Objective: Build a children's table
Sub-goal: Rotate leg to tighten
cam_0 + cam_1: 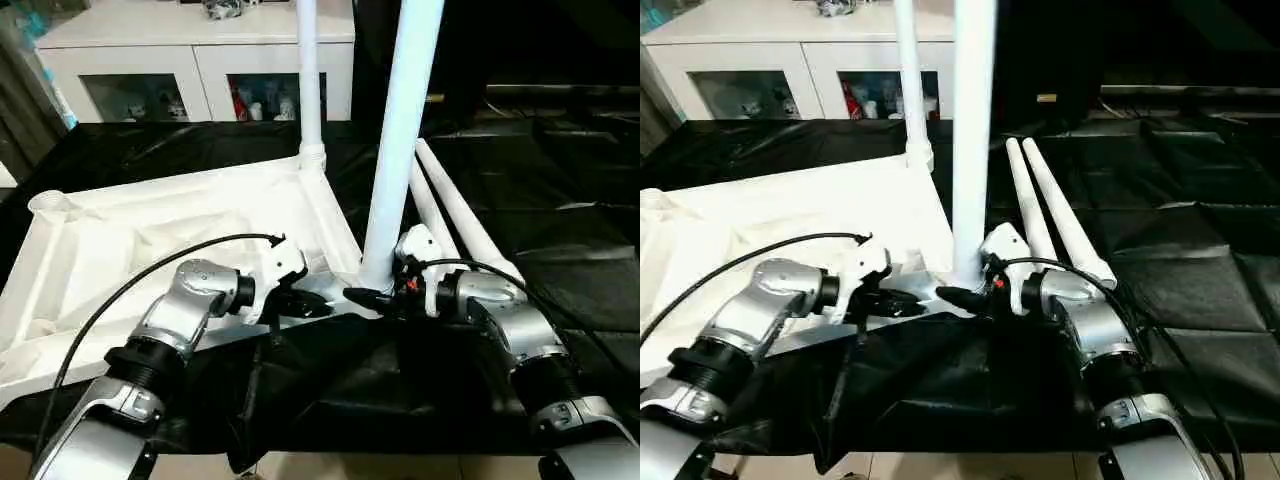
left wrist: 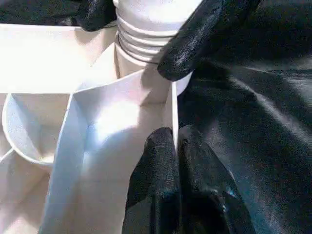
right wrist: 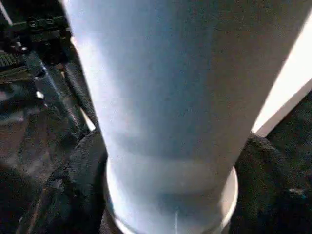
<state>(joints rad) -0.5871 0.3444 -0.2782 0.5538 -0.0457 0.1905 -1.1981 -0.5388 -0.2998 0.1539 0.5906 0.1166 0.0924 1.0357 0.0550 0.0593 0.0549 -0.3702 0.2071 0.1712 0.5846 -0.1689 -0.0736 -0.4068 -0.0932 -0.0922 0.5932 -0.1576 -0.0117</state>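
Head pair above, wrist cameras close in.
Both wrist views face the near leg [image 1: 400, 130] between the right gripper's fingers [image 2: 190, 44].

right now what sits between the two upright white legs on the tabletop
Nothing stands there. In the left eye view, only the upturned white square plastic tabletop spans the gap: its raised side rim runs from the far upright white tube leg to the near upright white tube leg.

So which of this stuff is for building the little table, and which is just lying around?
For the table:
- upside-down white table top
- near leg standing in its corner socket
- far leg standing in its corner
- two spare legs lying on the black sheet

Just around:
- white cabinet
- black sheet
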